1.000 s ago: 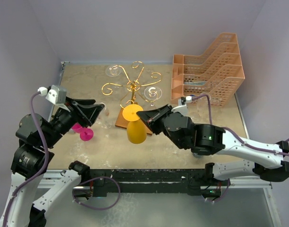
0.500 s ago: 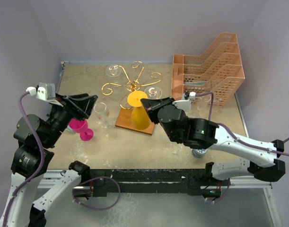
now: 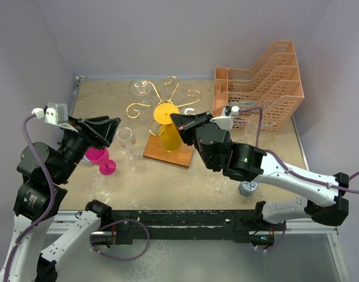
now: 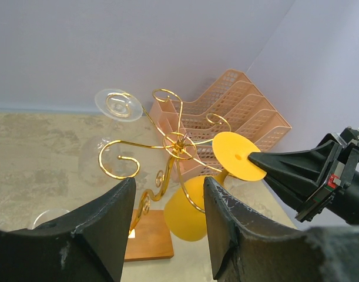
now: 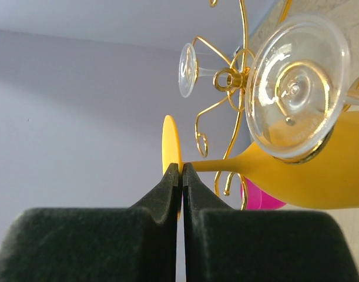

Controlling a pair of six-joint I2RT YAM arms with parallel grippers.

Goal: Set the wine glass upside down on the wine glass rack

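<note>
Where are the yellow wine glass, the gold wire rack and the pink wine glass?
yellow wine glass point(image 3: 172, 140): top view, bowl
gold wire rack point(image 4: 182, 144): left wrist view, central hub
pink wine glass point(image 3: 97, 157): top view, bowl

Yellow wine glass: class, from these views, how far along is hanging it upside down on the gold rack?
Done: the yellow wine glass is picked up and inverted, foot up, beside the gold rack. In hand: the right gripper pinches the foot's rim between its fingers. Left: slide the stem into a curled arm, then release; no view shows it seated yet.
</note>
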